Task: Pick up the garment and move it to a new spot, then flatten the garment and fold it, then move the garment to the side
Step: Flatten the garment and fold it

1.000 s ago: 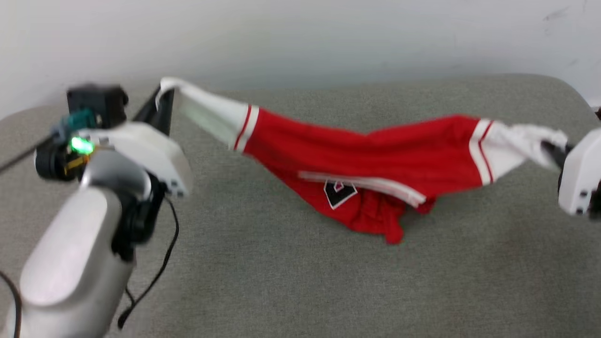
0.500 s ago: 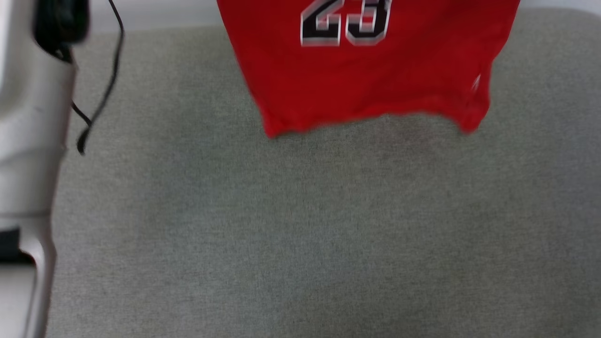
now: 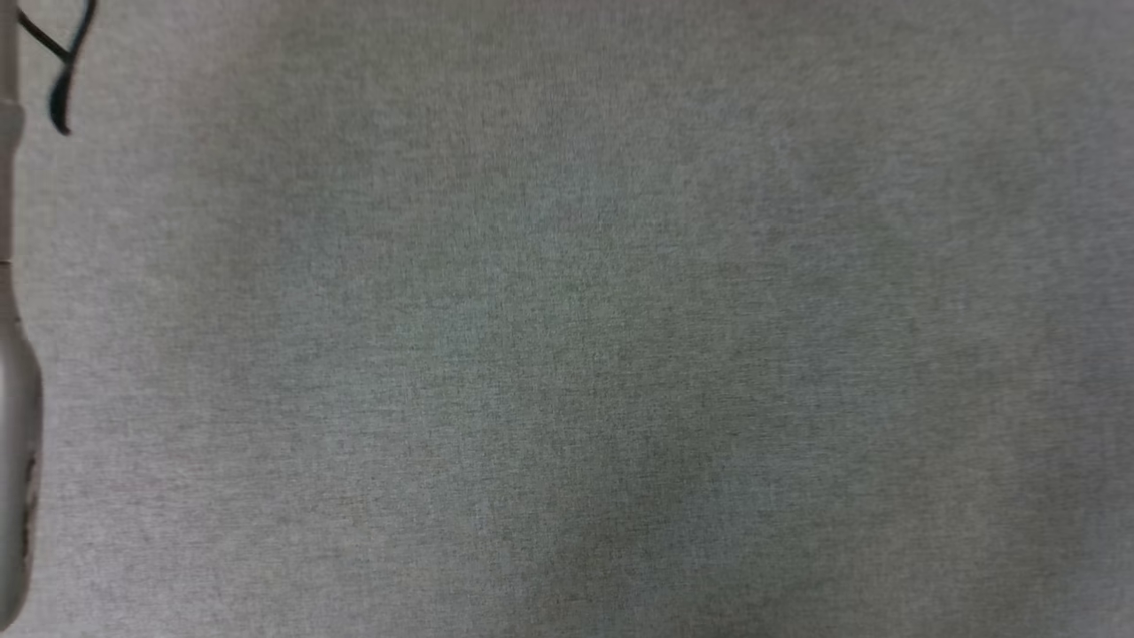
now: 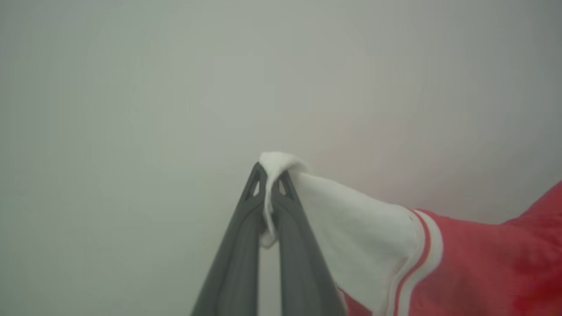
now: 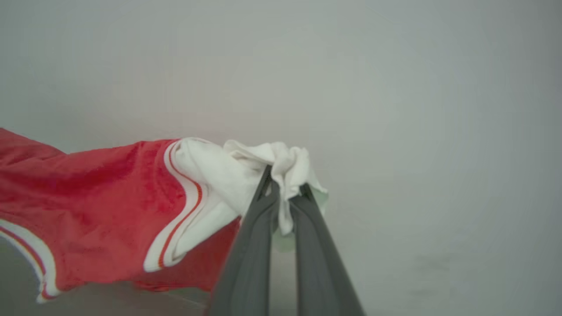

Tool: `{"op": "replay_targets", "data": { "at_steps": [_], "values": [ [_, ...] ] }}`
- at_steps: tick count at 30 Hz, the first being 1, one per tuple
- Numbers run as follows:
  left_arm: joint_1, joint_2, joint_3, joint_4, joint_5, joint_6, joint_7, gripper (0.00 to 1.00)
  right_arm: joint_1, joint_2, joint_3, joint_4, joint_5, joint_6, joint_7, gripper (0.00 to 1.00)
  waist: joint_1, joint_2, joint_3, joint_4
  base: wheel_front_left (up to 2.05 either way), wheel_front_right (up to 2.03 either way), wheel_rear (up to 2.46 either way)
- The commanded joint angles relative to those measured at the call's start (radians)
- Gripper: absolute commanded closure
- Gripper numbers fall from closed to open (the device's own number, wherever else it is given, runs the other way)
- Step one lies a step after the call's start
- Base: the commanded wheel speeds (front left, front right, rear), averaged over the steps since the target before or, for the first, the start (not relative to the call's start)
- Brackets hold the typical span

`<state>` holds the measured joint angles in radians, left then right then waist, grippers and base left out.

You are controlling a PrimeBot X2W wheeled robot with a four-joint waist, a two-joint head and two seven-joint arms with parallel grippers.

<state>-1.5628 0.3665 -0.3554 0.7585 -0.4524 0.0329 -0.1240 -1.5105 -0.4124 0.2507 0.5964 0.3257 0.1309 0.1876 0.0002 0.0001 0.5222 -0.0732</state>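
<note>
- Gripping a white sleeve (image 4: 351,219) of the garment (image 4: 483,263), the left gripper (image 4: 271,173) has its two dark fingers pressed tight on a pinch of cloth in the left wrist view, and a small fold pokes out past the tips.
- From that pinch the sleeve runs to the view's right, past the stripe trim (image 4: 417,259) of red and white, into the red body, which leaves the picture at the right edge.
- The right gripper (image 5: 285,182), in the right wrist view, is likewise clamped on cloth: the second sleeve (image 5: 210,175), also white, is bunched into a wad around its fingertips.
- There the red body stretches away to the view's left, with a striped edge at the lower left corner, so the garment hangs strung between the two grippers.
- A pale, blank backdrop (image 4: 131,87) stands behind the cloth in both wrist views.
- The head view looks down on a grey fabric surface (image 3: 567,319), with a pale forearm (image 3: 13,425) along the left edge and a loop of black cable (image 3: 62,97) at the upper left.
</note>
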Motion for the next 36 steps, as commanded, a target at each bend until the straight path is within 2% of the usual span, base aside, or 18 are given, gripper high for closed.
{"op": "replay_targets", "data": {
  "at_steps": [1, 10, 13, 17, 21, 25, 29, 32, 36],
  "values": [
    [-0.007, -0.006, -0.001, 0.016, -0.005, -0.007, -0.011, 1.0, -0.006, 0.009, 0.006, 0.016, 0.006, 0.0, -0.009, 1.0, -0.0002, -0.0001, 0.029, 0.004, 0.0, 0.0, 0.0],
    [0.076, -0.071, 0.005, 0.227, -0.054, -0.061, -0.099, 1.0, 0.056, 0.074, 0.067, 0.234, 0.077, 0.0, -0.092, 1.0, -0.0002, -0.0001, 0.056, 0.011, 0.0, 0.0, 0.0],
    [0.151, -0.081, 0.004, 0.273, -0.061, -0.077, -0.125, 1.0, 0.116, 0.094, 0.092, 0.296, 0.113, 0.0, -0.116, 1.0, -0.0002, -0.0001, 0.028, 0.01, 0.0, 0.0, 0.0],
    [0.278, -0.063, 0.026, 0.285, -0.067, -0.09, -0.141, 1.0, 0.232, 0.111, 0.127, 0.35, 0.172, 0.0, -0.149, 1.0, -0.0002, -0.0001, -0.047, 0.004, 0.0, 0.0, 0.0],
    [0.468, -0.046, 0.088, 0.183, -0.079, -0.085, -0.142, 1.0, 0.376, 0.107, 0.162, 0.362, 0.223, 0.0, -0.2, 1.0, -0.0002, -0.0001, -0.135, 0.008, 0.0, 0.0, 0.0],
    [0.695, -0.041, 0.153, 0.036, -0.075, -0.062, -0.142, 1.0, 0.534, 0.1, 0.195, 0.324, 0.279, 0.0, -0.246, 1.0, -0.0002, -0.0001, -0.232, 0.007, 0.0, 0.0, 0.0],
    [0.937, -0.058, 0.18, -0.111, -0.068, -0.026, -0.142, 1.0, 0.693, 0.074, 0.218, 0.258, 0.312, 0.0, -0.273, 1.0, -0.0002, -0.0001, -0.31, 0.006, 0.0, 0.0, 0.0],
    [1.098, -0.049, 0.198, -0.215, -0.079, 0.0, -0.142, 1.0, 0.815, 0.06, 0.217, 0.194, 0.339, 0.0, -0.278, 1.0, -0.0002, -0.0001, -0.361, 0.005, 0.0, 0.0, 0.0],
    [1.309, -0.04, 0.214, -0.363, -0.092, 0.057, -0.112, 1.0, 0.977, 0.033, 0.188, 0.104, 0.34, 0.0, -0.268, 1.0, -0.0002, -0.0001, -0.42, 0.004, 0.0, 0.0, 0.0]
  ]
}}
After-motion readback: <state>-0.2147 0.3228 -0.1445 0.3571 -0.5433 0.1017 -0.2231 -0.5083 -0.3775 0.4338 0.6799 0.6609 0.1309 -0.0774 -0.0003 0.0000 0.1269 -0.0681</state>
